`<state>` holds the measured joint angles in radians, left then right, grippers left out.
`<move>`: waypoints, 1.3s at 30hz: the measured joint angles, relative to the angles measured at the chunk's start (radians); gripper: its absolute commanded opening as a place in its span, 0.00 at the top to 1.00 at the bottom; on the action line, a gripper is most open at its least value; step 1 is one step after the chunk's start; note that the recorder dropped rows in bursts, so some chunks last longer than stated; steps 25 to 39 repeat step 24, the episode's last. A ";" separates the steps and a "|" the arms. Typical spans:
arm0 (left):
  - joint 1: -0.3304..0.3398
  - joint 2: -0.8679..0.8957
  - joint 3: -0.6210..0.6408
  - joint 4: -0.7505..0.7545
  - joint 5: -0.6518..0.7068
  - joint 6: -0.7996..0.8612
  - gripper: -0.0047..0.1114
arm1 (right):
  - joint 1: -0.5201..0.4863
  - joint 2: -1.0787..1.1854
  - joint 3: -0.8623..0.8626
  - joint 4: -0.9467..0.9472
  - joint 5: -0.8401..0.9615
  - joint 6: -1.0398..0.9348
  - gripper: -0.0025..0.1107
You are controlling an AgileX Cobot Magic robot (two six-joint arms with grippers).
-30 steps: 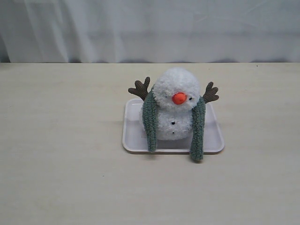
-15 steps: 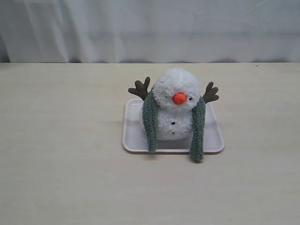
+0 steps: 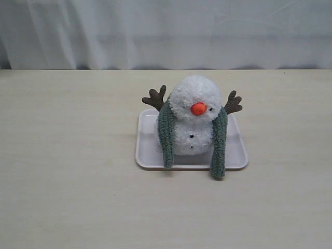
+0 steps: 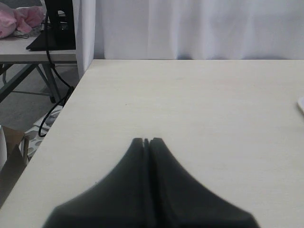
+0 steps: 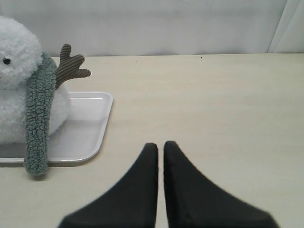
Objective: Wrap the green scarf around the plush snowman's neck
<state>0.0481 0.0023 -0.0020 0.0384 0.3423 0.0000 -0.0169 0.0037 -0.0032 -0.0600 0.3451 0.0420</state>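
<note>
green scarf (image 3: 218, 145) unmoved on plush snowman (image 3: 193, 93), both ends hanging as before

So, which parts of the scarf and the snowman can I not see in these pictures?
- Exterior view: the green scarf behind the neck is hidden by the head of the plush snowman.
- Right wrist view: the picture's edge cuts off part of the snowman and the other scarf end.
- Left wrist view: only a sliver of the white tray shows; snowman out of view.
</note>
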 measured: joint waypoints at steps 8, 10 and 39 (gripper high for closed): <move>0.000 0.000 0.000 0.000 0.000 0.000 0.96 | 0.000 0.000 0.000 0.000 0.000 0.000 0.94; 0.000 0.000 0.000 0.000 0.000 0.000 0.96 | 0.000 0.000 0.000 0.000 0.000 0.000 0.94; 0.000 0.000 0.000 0.000 0.000 0.000 0.96 | 0.000 0.000 0.000 0.000 0.000 0.000 0.94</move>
